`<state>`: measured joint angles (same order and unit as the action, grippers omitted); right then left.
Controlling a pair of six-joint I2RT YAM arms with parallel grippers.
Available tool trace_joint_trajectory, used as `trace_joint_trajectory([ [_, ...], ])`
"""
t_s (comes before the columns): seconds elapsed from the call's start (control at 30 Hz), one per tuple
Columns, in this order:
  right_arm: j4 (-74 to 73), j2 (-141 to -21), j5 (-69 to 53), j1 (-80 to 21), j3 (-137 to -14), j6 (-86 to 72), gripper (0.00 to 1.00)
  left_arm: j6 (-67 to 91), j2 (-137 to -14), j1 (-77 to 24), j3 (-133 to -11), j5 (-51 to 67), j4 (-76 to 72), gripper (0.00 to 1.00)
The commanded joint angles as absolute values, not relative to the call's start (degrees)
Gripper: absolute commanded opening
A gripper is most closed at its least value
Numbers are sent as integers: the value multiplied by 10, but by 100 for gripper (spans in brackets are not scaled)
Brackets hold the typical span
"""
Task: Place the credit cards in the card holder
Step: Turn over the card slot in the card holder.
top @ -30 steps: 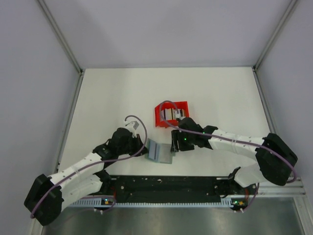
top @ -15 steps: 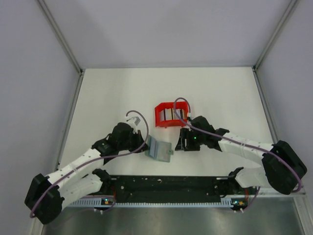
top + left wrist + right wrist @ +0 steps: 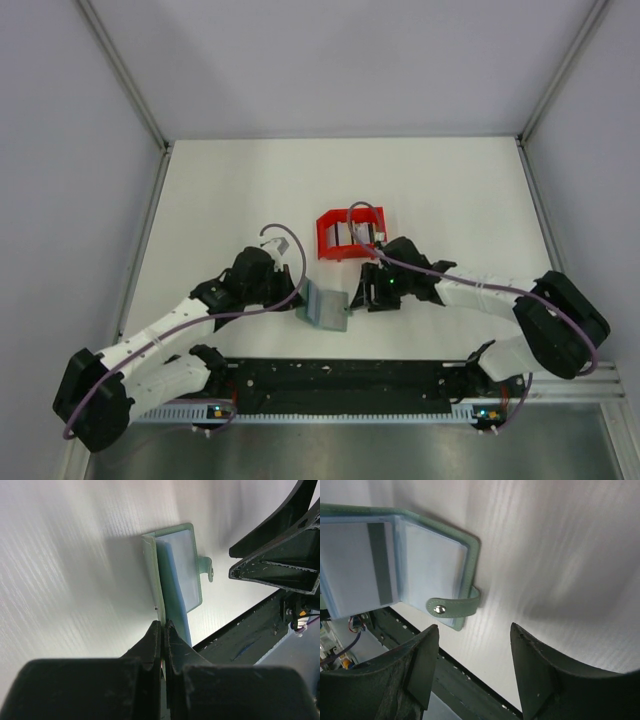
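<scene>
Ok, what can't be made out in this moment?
- Top view: credit cards in the red bin are too small to count.
- Right wrist view: card holder is cut off at the left edge; pockets filled or not, unclear.
- Left wrist view: which layer the left gripper pinches is hidden by its fingers.

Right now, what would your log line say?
card holder: open | left jaws: shut on its cover edge | right jaws: open, empty, by its snap strap
</scene>
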<state>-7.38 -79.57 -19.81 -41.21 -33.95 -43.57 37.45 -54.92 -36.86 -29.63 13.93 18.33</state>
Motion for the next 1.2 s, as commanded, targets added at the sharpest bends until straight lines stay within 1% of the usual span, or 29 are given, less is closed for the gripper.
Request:
trace_joint_trajectory([
  [0.0,-82,-816,-173,-441,-415,-416,58,382,-548,-371,-309,130,167,0],
  [0.17,-144,-849,-88,-493,-485,-399,58,387,-548,-370,-301,134,158,0],
  [0.37,-185,-882,-18,-521,-517,-391,58,388,-548,-370,-294,131,156,0],
  [0.47,-190,-892,-14,-530,-522,-385,58,389,-548,-370,-290,129,150,0],
  [0.6,-194,-903,-11,-541,-528,-379,53,391,-548,-370,-290,124,148,0],
  [0.7,-195,-910,-11,-546,-529,-377,53,392,-548,-371,-288,124,146,0],
  [0.87,-199,-899,-6,-547,-522,-376,51,391,-548,-370,-282,121,145,0],
  [1.0,-201,-888,-3,-546,-519,-374,48,394,-549,-371,-275,120,139,0],
  [1.07,-203,-885,-3,-546,-518,-373,42,395,-548,-370,-272,118,137,0],
  [1.17,-206,-875,-3,-546,-518,-373,40,396,-548,-369,-268,113,136,0],
])
